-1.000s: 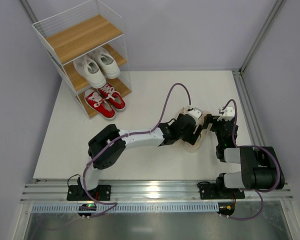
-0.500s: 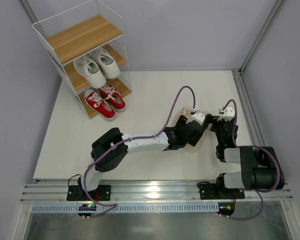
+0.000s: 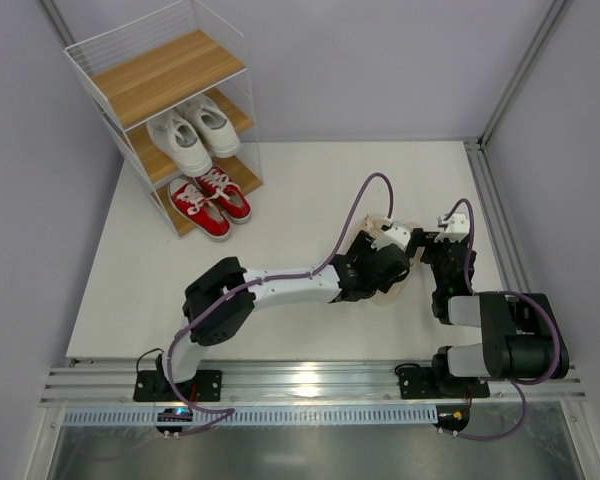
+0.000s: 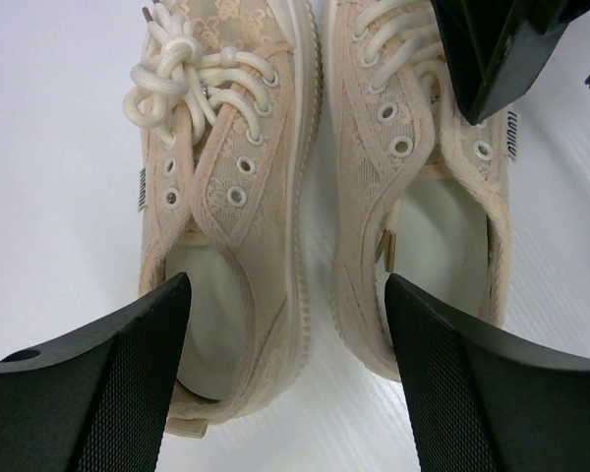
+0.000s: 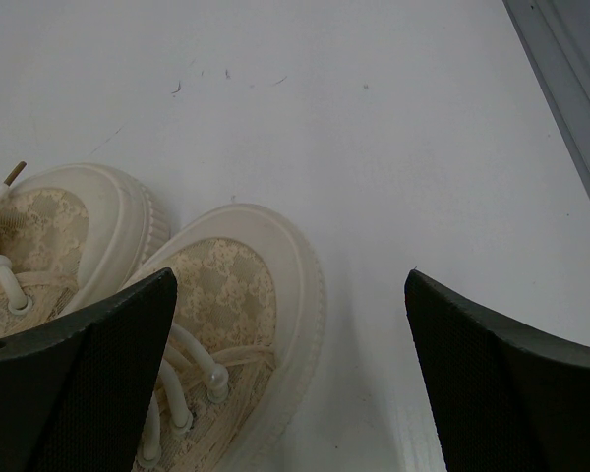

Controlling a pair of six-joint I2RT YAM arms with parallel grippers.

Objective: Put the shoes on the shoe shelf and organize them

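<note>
Both grippers hang over the beige pair; two other pairs stand on the shelf.

Near the arms, right of the middle of the white table [image 3: 280,200], the beige sneakers [image 4: 226,197] lie close side by side; the left gripper [image 4: 285,295] hangs above their heel ends with fingers spread wide, one over each shoe opening, pinching nothing; the right gripper [image 5: 290,280] is spread too, over the toe end, nothing between its fingers; far back at the left corner stands the shoe shelf [image 3: 170,75]; the white sneakers [image 3: 192,135] sit on its middle board; the red sneakers [image 3: 210,205] on its bottom board.
</note>
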